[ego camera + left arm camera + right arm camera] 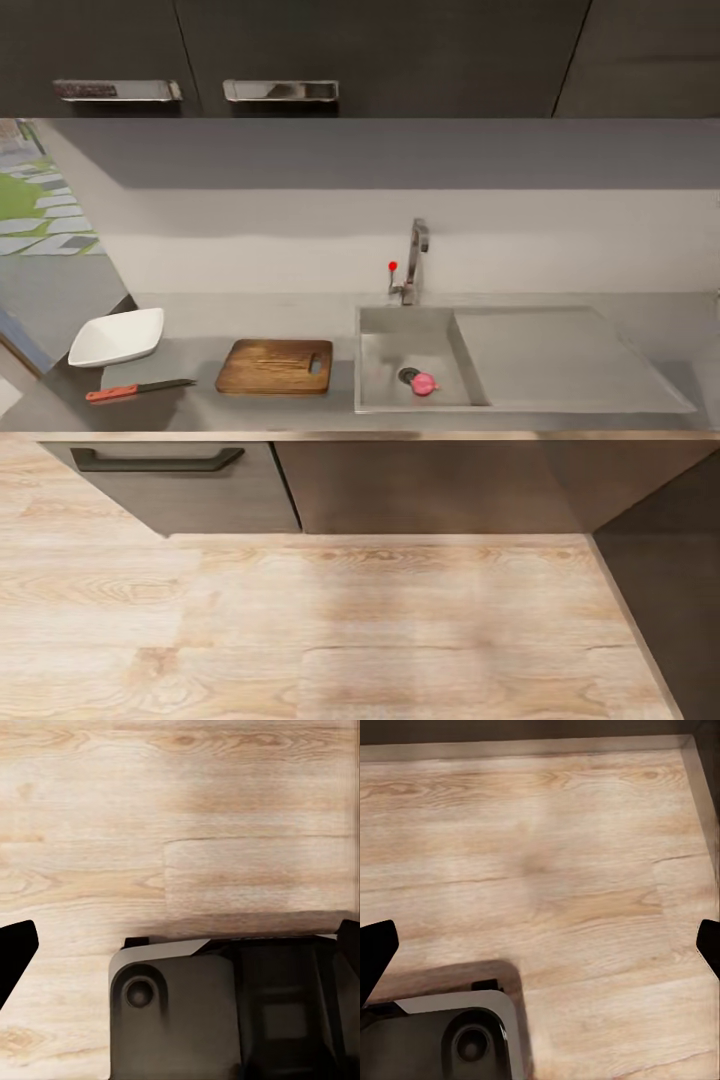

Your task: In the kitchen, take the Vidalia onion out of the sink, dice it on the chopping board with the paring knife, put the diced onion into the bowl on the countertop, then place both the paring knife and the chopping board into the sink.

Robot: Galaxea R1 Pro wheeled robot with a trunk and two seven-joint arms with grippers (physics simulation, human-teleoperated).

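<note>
The pinkish Vidalia onion (424,383) lies in the grey sink (385,350), right beside the round drain. Left of the sink, the brown chopping board (275,366) rests flat on the countertop (250,320). The paring knife (137,390), red-handled, lies further left near the front edge, blade toward the board. Behind it stands the white bowl (118,337). My left gripper (180,945) is open, its dark fingertips (15,952) spread wide over wood floor. My right gripper (540,945) is open too, with only floor between its fingertips (709,945).
A chrome tap (413,262) with a red knob stands behind the sink, and a draining board (560,355) extends right of the basin. Dark cabinets with a drawer handle (155,460) run below. A dark unit (670,580) juts out at right. My base (225,1012) sits on the floor.
</note>
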